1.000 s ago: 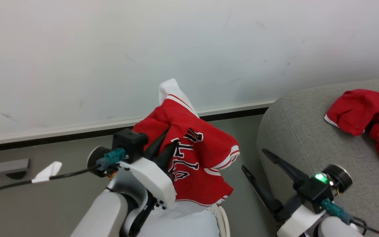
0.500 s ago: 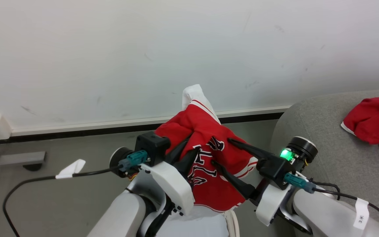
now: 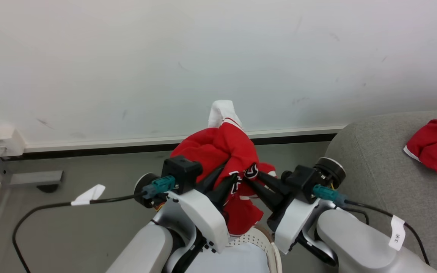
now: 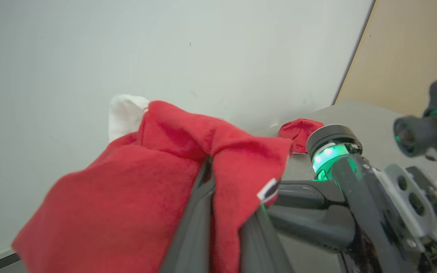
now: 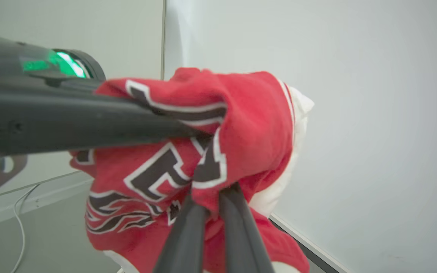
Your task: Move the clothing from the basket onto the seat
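Note:
A bright red garment with dark white-edged lettering and a white fabric end hangs bunched in the air above the basket. My left gripper is shut on it from the left and my right gripper is shut on it from the right, tips almost meeting. The left wrist view shows red cloth pinched by the left gripper; the right wrist view shows the lettered cloth pinched by the right gripper. The basket's perforated cream rim peeks out below. The grey seat at right carries another red garment.
A white wall with a dark baseboard runs close behind. A black cable with a white tag trails over the grey floor at left, near a grey floor fitting. The seat's rounded corner lies just right of my right arm.
My right gripper swung left from beside the seat to the lettered garment and shut on it. The left gripper kept its grip. The camera view drifted left, so the seat shifted right.

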